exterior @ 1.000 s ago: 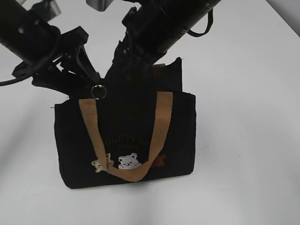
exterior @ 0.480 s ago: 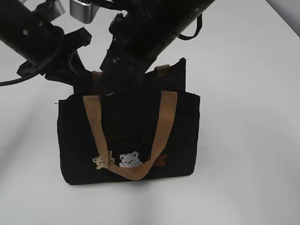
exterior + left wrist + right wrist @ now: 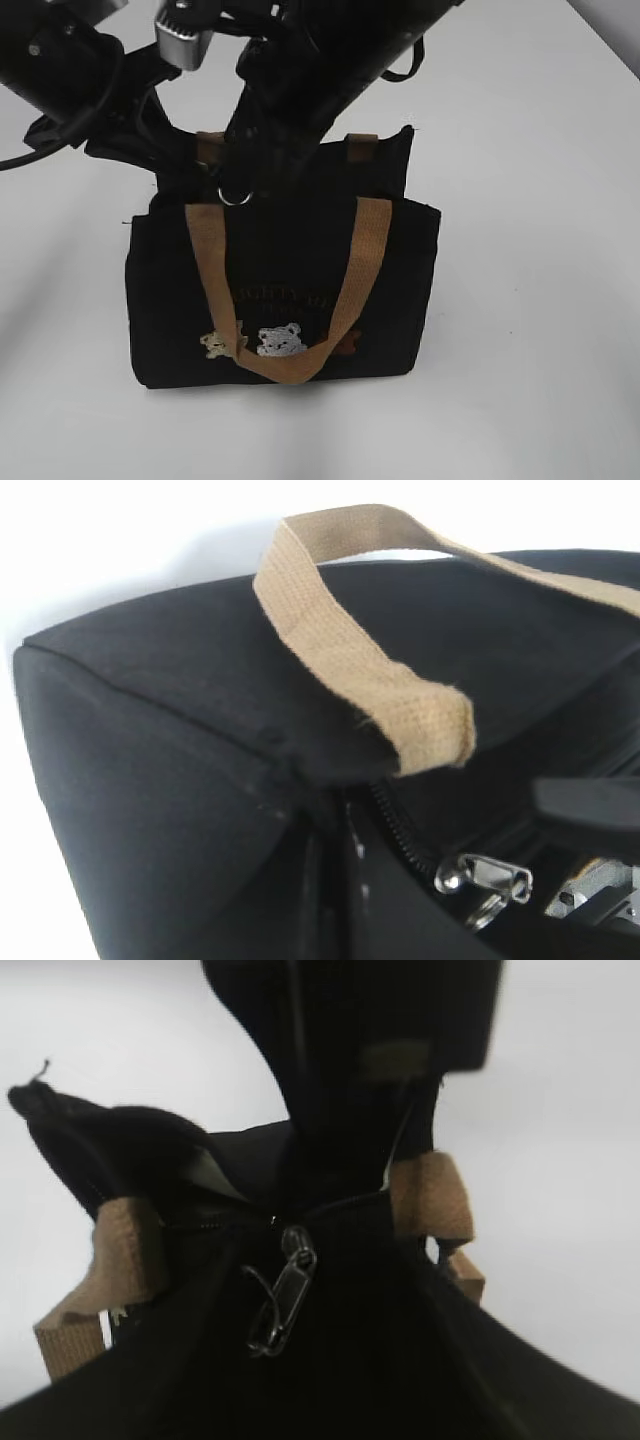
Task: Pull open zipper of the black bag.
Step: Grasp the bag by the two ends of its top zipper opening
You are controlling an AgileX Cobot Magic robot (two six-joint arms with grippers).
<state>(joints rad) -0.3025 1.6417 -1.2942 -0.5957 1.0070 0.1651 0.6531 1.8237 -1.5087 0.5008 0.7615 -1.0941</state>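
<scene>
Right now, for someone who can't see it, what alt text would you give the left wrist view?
Close-up of the top of the black bag, with a tan webbing handle arching across it. At lower right, the zipper runs down to its small silver clasp pull. A white table shows behind.

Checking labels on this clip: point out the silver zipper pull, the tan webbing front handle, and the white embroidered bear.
Silver metal zipper pull (image 3: 487, 878), left wrist view, on the clasp body.
Tan webbing front handle (image 3: 362, 262), exterior view, on its right-hand strap.
White embroidered bear (image 3: 279, 340), exterior view, on its face.
</scene>
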